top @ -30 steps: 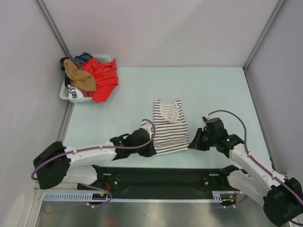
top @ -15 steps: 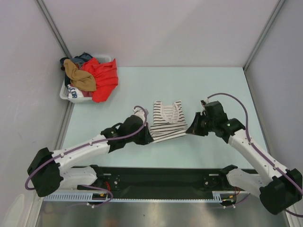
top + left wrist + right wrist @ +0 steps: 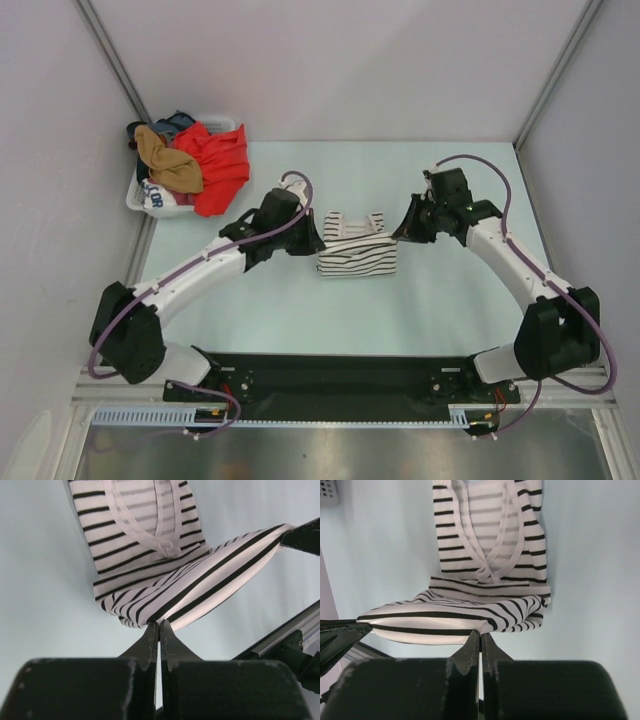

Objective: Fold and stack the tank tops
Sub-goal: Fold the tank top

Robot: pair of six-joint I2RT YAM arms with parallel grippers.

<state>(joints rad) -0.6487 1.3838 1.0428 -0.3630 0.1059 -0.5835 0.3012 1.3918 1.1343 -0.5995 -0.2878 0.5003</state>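
Note:
The white tank top with thin black stripes [image 3: 357, 252] lies mid-table, its lower half lifted and folded over toward its straps. My left gripper [image 3: 316, 240] is shut on its left hem corner; the left wrist view shows the cloth [image 3: 165, 575] pinched at the gripper [image 3: 159, 626]. My right gripper [image 3: 400, 233] is shut on the right hem corner; the right wrist view shows the same top [image 3: 485, 580] held at the gripper [image 3: 480, 635]. The tan-brown tank top [image 3: 168, 165] lies on the pile in the basket at the far left.
A white plastic laundry basket [image 3: 137, 198] at the far left corner holds a red garment [image 3: 218, 165] and other clothes. Grey walls close in the left, back and right sides. A black rail runs along the near edge.
Both grippers carried the striped top's hem away from the near edge toward the straps, folding the lower half over the upper half. The basket has not changed.

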